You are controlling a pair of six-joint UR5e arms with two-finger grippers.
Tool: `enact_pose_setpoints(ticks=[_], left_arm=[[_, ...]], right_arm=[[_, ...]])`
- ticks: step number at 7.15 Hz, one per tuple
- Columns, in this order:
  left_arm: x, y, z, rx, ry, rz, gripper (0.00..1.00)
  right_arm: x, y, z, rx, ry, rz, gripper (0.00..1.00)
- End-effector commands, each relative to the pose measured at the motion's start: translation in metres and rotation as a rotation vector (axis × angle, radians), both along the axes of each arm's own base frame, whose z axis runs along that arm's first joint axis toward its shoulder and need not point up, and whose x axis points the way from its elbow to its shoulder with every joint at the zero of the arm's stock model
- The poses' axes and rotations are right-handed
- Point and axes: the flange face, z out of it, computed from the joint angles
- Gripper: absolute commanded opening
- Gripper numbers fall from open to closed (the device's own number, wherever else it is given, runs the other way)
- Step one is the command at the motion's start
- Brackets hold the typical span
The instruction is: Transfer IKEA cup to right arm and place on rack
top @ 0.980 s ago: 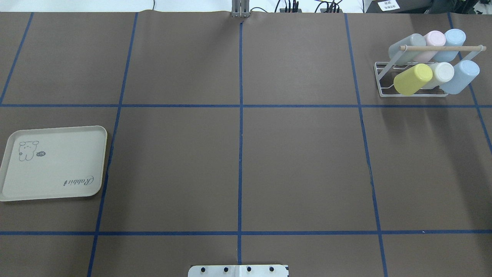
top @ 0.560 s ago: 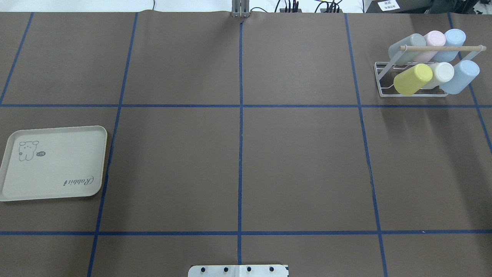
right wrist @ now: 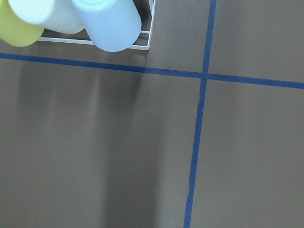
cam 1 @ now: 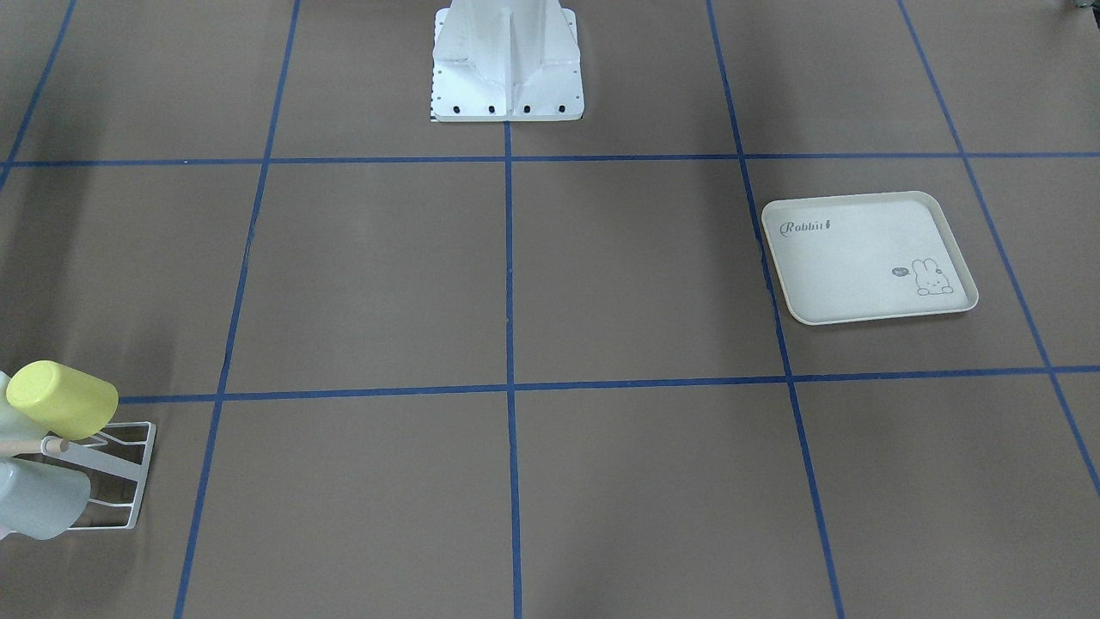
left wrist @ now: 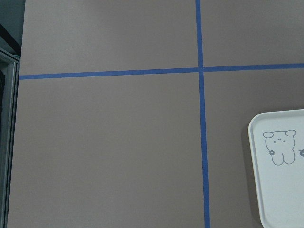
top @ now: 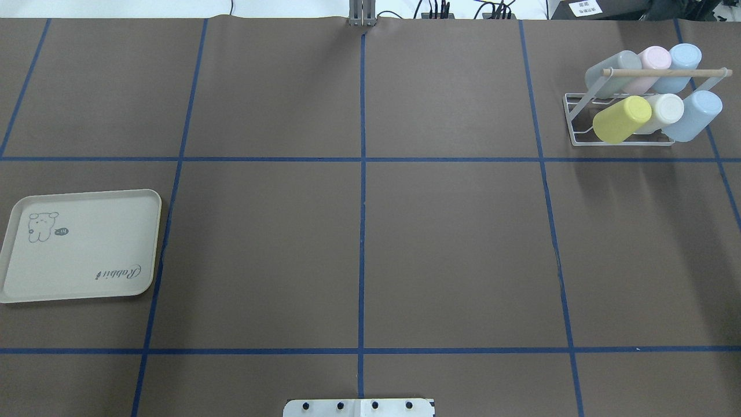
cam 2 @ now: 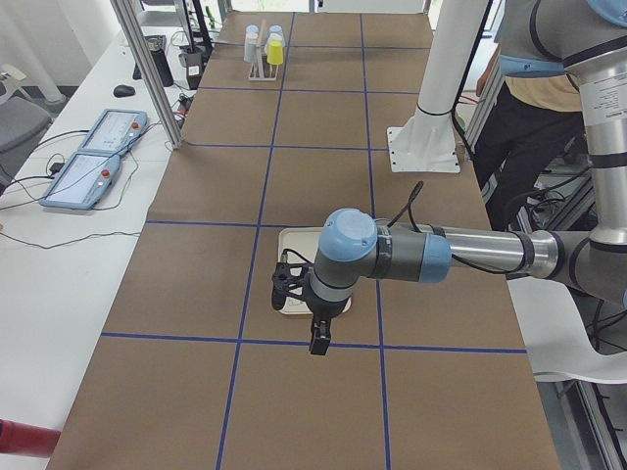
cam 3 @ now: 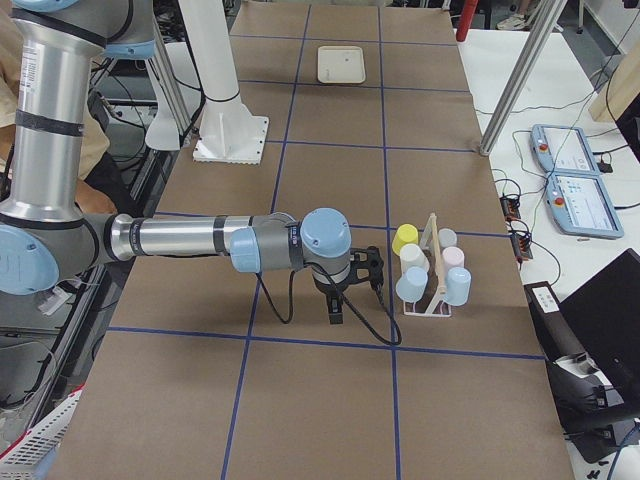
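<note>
Overhead exterior view matches the earlier frames: nothing on the brown surface [top: 451, 249] has shifted. The white wire rack [top: 579, 116] stands at the far right with six cups on its prongs. The yellow cup [top: 622, 120], white cup [top: 663, 111] and pale blue cup [top: 697, 116] are in the row nearer the robot. The grey cup [top: 613, 72], pink cup [top: 651, 61] and second blue cup [top: 683, 61] are behind, under the wooden dowel [top: 706, 72]. The rabbit-print tray [top: 87, 278] lies at the left edge, well apart from the rack.

In the exterior left view the left arm [cam 2: 470, 253] stretches level over the surface, its wrist turned down, and the left end effector [cam 2: 319, 338] hangs above the bare surface beside the tray. In the exterior right view the right arm [cam 3: 190, 238] reaches out level likewise, and the right end effector [cam 3: 335, 310] points down just beside the rack. From these side views I cannot tell whether either end effector is released or clenched.
</note>
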Motion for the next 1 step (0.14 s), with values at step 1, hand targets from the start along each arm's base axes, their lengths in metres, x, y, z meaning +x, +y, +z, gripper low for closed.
enact_pose_setpoints(ticks=[1], left_arm=[[0.0006,0.0,0.0029,-0.005,0.001,0.002,1.0]], right_arm=[[-0.0004,0.0011,0.0013,-0.003,0.0,-0.001,1.0]])
